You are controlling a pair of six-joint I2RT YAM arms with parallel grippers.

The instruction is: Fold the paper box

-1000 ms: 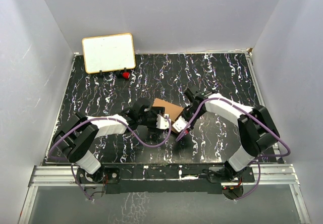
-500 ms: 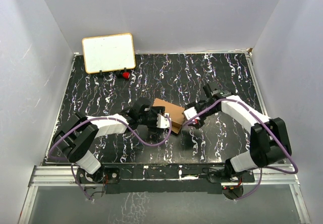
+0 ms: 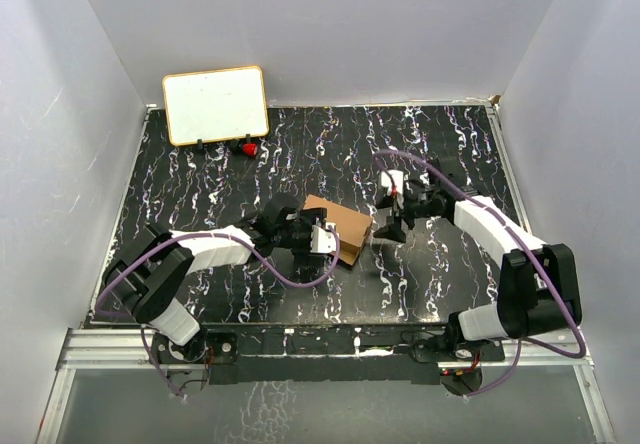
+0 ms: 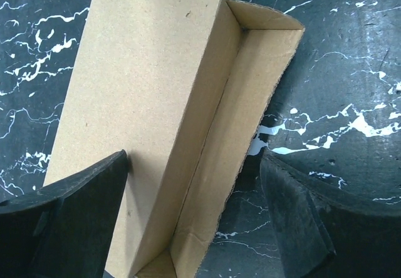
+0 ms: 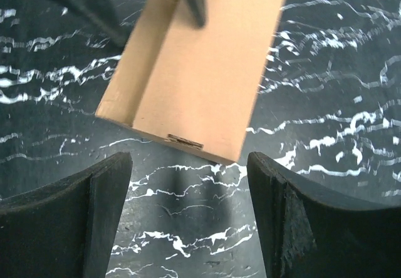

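At the far left of the surface point(image 3: 450, 134) a white board point(image 3: 215, 104) leans against the back wall, with a small red thing point(image 3: 245, 148) at its foot. Neither belongs to the job.

The left claw point(image 4: 194, 156) is released, its jaws spread wide astride the box point(image 4: 144, 102). One finger point(image 4: 69, 221) overlaps the near corner of the top panel. The other point(image 4: 307, 221) stands clear of the box's right edge, so nothing is gripped.

The box lies flat near the middle of the surface, close to the arms. It is partly folded: a long closed panel on top, and beside it an open trough with the inner wall showing. A small slot or tab sits at the far end.

The right claw point(image 5: 188, 165) is also released, jaws wide and empty. It hangs just off the box's short end, not touching it.

The box looks light and thin-walled, stiff across its panels but ready to bend at the creases. On this smooth surface it will likely slide under any sideways push. One claw should pin the flat panel while the other works. The best hold looks to be the free long edge of the open wall, taken near its middle. A light pinch should do, since a hard squeeze could crush or kink the card.
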